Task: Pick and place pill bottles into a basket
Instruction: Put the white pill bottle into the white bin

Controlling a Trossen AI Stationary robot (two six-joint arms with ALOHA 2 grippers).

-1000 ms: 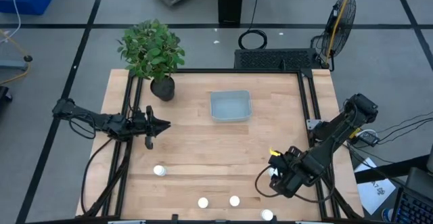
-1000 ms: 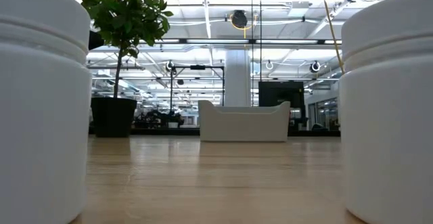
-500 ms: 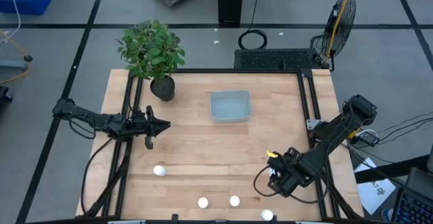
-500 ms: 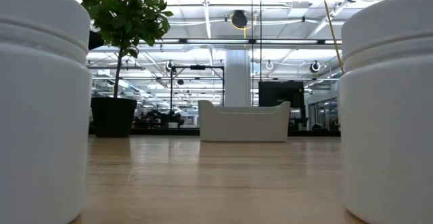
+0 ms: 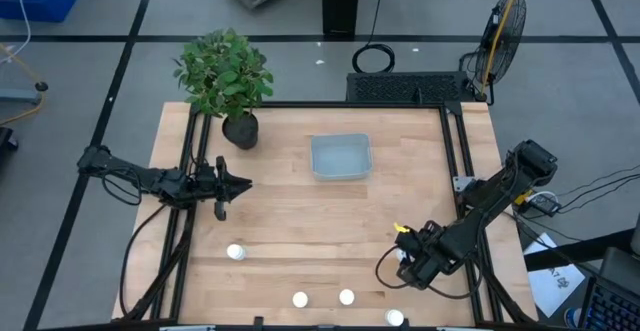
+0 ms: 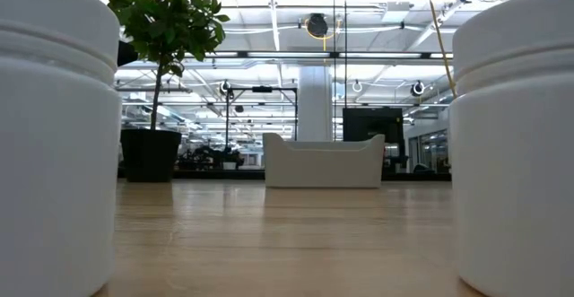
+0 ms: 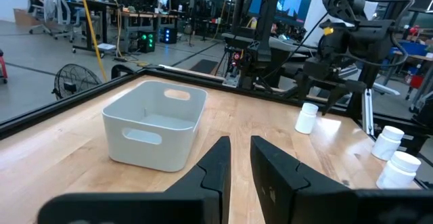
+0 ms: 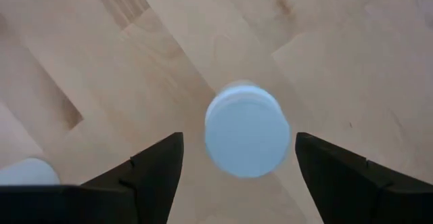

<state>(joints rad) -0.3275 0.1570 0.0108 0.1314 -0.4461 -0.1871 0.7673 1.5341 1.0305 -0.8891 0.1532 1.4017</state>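
Your right gripper (image 8: 233, 160) hangs over the near right part of the pale wooden table (image 5: 300, 231), pointing straight down at a small white cylindrical pill bottle with a round cap (image 8: 247, 129). Its two dark fingers (image 8: 155, 173) are spread wide, one on each side of the cap, touching nothing. The cap sits slightly nearer one finger, so centre it between them before you descend, then come straight down and close on the body below the cap; a skewed closure would likely tip so light a bottle.

Four more small white bottles stand along the near edge: one at the left (image 5: 235, 253), two side by side in the middle (image 5: 299, 299) (image 5: 346, 297), and one at the very edge (image 5: 394, 318).

Farther off, the shallow pale blue-grey plastic basket (image 5: 340, 157) sits empty mid-table. Your left gripper (image 7: 235, 158) waits at the left side, facing the basket, fingers drawn nearly together on nothing. The dark pot with a green plant (image 5: 225, 81) stands at the far left corner.
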